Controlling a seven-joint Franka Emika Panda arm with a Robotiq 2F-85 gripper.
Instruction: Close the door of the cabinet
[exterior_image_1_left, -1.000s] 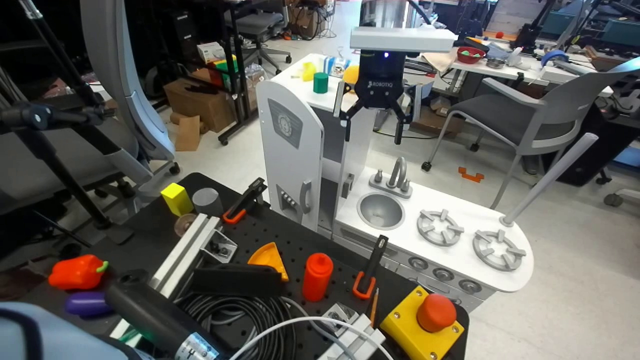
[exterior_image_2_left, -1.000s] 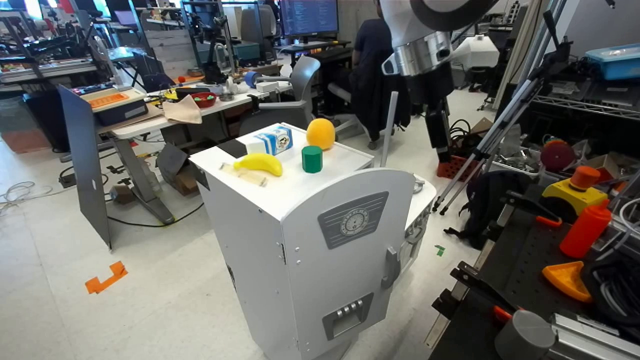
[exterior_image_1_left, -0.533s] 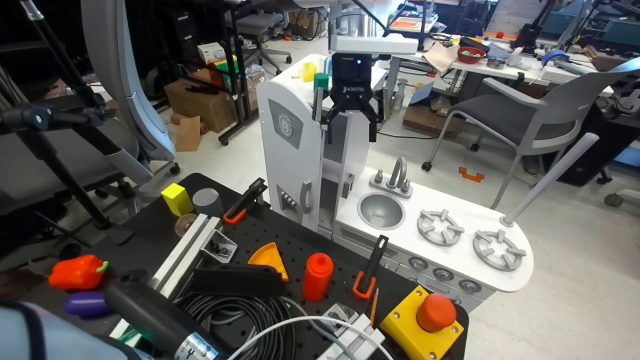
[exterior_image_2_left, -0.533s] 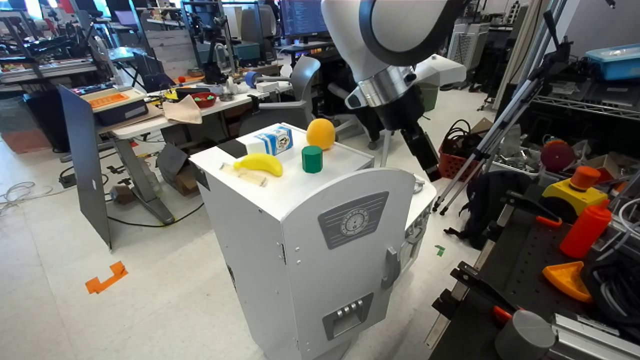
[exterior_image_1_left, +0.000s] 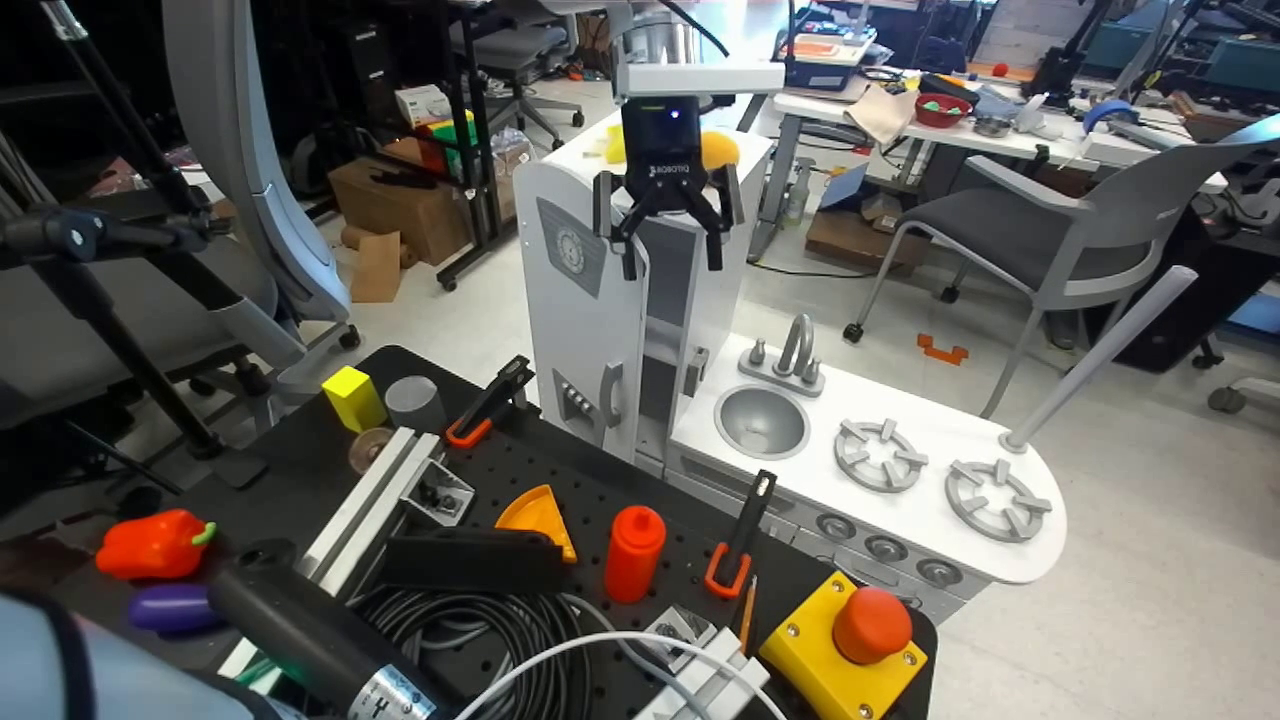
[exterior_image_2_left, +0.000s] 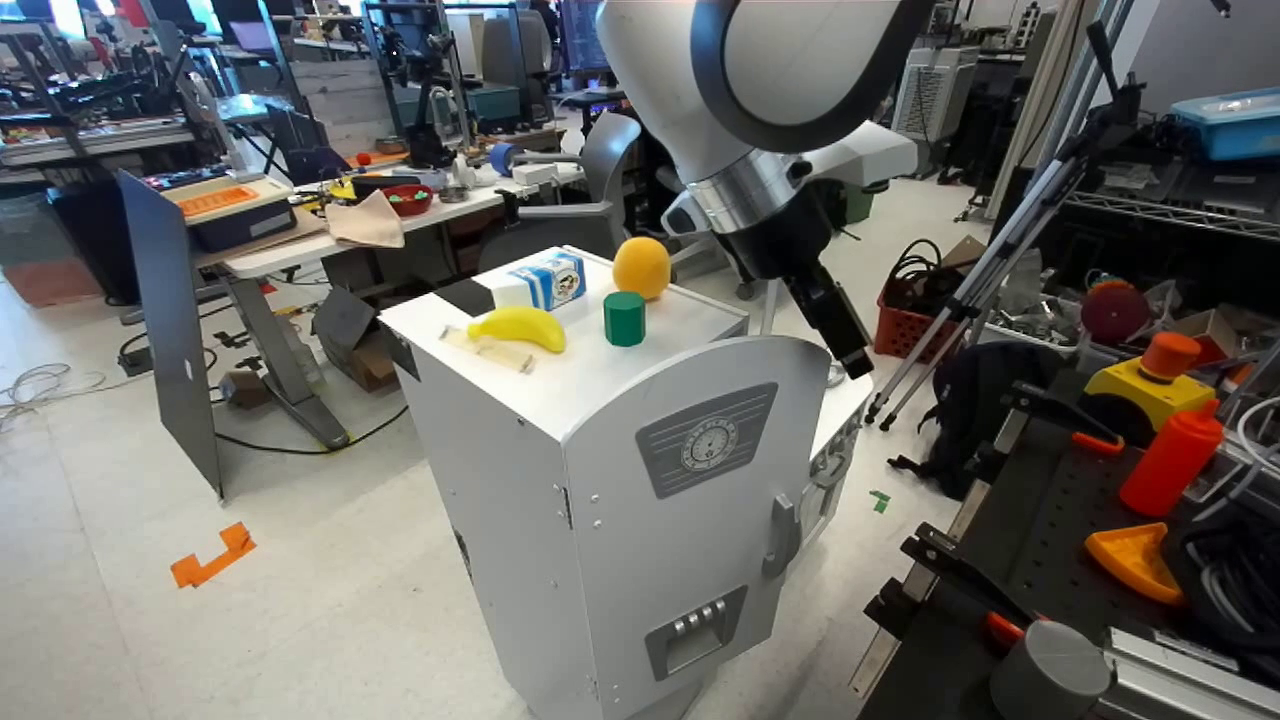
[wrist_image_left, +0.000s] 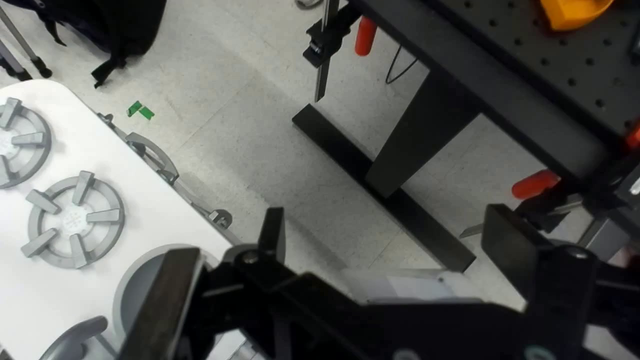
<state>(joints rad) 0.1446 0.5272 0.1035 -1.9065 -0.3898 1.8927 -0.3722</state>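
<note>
The cabinet is a tall white tower in both exterior views. Its pale-grey door, with a dial panel and a grey handle, stands ajar. The dark inside shows beside its free edge. My gripper is open and empty, high at the door's free edge; one finger overlaps the door's upper edge in that view. In an exterior view its fingertips lie just past the door's curved top corner. In the wrist view the jaws are apart; a blurred pale surface shows between them, and I cannot tell if it is the door.
A white sink-and-burner counter with a faucet adjoins the cabinet. A green block, an orange, a banana and a carton sit on the cabinet top. A cluttered black pegboard table stands in front.
My open gripper has moved sideways from beyond the opening to the door's free edge, lower toward the corner in an exterior view. The door and cabinet have not visibly moved.
</note>
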